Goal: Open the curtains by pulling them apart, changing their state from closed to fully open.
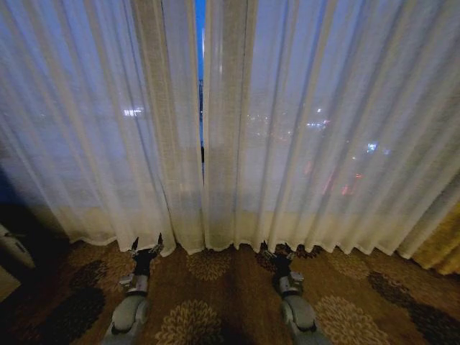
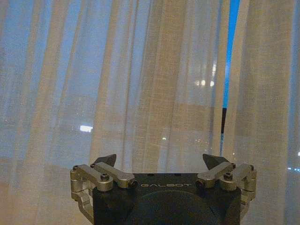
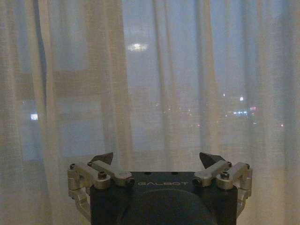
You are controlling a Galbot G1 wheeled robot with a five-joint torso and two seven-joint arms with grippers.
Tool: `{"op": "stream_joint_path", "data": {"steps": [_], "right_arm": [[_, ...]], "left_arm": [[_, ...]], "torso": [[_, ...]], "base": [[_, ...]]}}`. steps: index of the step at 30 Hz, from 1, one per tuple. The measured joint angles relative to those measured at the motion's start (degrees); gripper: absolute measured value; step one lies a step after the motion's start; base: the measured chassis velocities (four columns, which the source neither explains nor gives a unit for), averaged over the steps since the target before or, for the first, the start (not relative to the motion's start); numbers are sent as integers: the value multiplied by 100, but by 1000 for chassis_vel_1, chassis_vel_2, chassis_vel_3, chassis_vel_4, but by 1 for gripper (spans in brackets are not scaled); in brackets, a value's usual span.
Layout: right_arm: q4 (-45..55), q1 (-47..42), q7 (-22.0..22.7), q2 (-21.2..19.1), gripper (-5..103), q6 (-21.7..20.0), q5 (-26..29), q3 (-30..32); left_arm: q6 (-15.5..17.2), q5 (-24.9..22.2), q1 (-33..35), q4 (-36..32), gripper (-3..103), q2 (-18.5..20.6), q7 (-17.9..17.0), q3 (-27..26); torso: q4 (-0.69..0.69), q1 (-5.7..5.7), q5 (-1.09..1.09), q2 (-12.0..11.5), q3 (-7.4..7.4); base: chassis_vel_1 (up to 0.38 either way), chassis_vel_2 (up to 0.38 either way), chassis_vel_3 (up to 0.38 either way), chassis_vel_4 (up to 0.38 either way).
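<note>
Two sheer cream-white curtains hang to the floor in the head view, the left panel (image 1: 93,129) and the right panel (image 1: 323,129), with a narrow slit of blue window between them near the middle. My left gripper (image 1: 146,245) is low, just short of the left panel's hem, open with nothing between its fingers. My right gripper (image 1: 277,250) is likewise open below the right panel's hem. In the left wrist view the open left gripper (image 2: 160,161) faces pleated fabric (image 2: 140,93) with the gap off to one side. In the right wrist view the open right gripper (image 3: 156,159) faces the other panel (image 3: 178,84).
A dark brown carpet (image 1: 215,302) with pale flower patterns lies under the arms. A thicker golden-brown drape (image 1: 444,244) hangs at the far right. A pale object (image 1: 11,248) sits at the left edge. City lights glow through the fabric.
</note>
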Motion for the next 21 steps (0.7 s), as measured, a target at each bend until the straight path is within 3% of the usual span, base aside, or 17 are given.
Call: {"op": "stream_joint_path", "data": {"steps": [8,21], "right_arm": [[2,38,-1,23,100,0,1,-19],[-179,150,-29,62,100,171,20,-39]], "left_arm": [[0,0,0,0,100,0,0,0],[0,0,0,0,100,0,0,0]], "torso": [[0,1,0,-1,1],[1,0,0,0,0]], "base": [[-230,277,212,-276],[-320,368,329,-358]]}}
